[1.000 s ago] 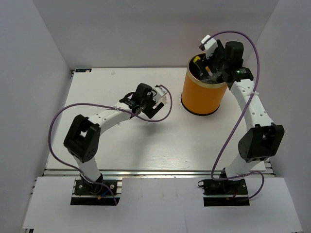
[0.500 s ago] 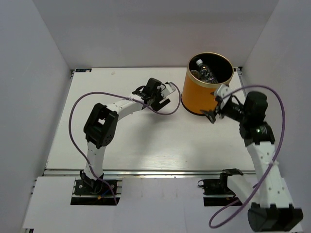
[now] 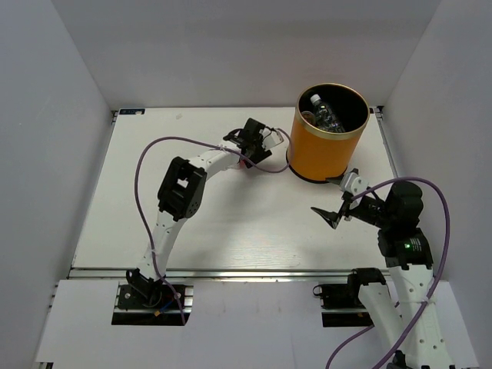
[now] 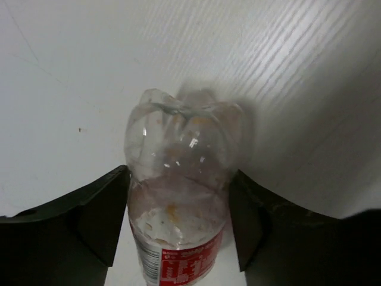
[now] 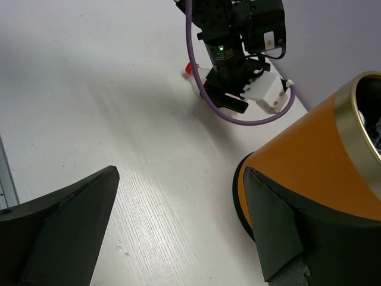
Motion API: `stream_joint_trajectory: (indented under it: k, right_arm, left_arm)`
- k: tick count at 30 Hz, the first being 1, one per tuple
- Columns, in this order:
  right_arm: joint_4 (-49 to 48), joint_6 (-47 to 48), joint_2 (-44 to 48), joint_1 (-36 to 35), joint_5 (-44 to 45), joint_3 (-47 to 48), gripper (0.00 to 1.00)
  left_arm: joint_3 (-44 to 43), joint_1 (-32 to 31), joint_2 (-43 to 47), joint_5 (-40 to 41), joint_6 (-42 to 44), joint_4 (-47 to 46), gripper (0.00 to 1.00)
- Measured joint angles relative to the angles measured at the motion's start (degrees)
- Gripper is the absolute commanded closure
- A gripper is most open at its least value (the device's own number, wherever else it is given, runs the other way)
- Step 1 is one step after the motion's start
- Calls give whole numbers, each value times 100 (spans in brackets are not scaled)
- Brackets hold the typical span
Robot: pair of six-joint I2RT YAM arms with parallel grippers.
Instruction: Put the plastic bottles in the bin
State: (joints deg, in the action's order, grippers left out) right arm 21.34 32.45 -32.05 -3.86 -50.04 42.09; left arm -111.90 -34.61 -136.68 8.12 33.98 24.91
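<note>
Left wrist view: left claw [image 4: 178, 173] grips red-labelled bottle [image 4: 178, 140] lengthwise, base pointing away; right claw [image 5: 180, 173] gapes open.

Top camera hangs above and behind the arm bases, looking down over the whole table [image 3: 254, 223]; left wrist view looks down at very close range on a red-labelled bottle [image 4: 178, 196]; right wrist view looks low across the tabletop, sharing the orange bin [image 5: 309, 161] and left arm [image 5: 229, 36] with the top view.

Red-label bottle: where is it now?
The red-label bottle lies on the table between the fingers of the left gripper in the left wrist view; from above, that gripper sits just left of the orange bin.
</note>
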Motion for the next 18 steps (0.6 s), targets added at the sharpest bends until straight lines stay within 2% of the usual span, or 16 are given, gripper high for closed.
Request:
stream_joint_trajectory:
  k: [1, 3, 4, 6, 8, 9, 10, 11, 13, 18]
  right_arm:
    - [0, -11, 28, 0, -4, 0, 10]
    - [-4, -22, 98, 0, -2, -7, 11]
    - [-13, -39, 138, 0, -2, -24, 12]
    - [-15, -57, 203, 0, 17, -68, 14]
    - [-15, -79, 212, 0, 98, -76, 25]
    - [-22, -87, 212, 0, 164, -76, 37]
    - [-33, -103, 212, 0, 249, -76, 69]
    - [-52, -146, 208, 0, 358, -76, 96]
    - [-63, -302, 190, 0, 597, -79, 100]
    - [-46, -601, 92, 0, 1182, -85, 100]
  left_arm:
    - [11, 0, -17, 0, 17, 76, 43]
    - [157, 2, 35, 26, 50, 7, 57]
    - [271, 2, 105, 33, 57, -26, 70]
    - [608, 2, 345, -13, 28, -92, 79]
    - [1001, 0, 662, -81, -42, -28, 85]
    - [1167, -9, 841, -125, -98, -13, 88]
    - [1285, -15, 1023, -175, -162, 7, 94]
    - [1379, -28, 1231, -219, -249, 7, 95]
    - [1519, -50, 1755, -365, -468, -138, 100]
    - [2046, -94, 3591, -881, -1233, -1314, 100]
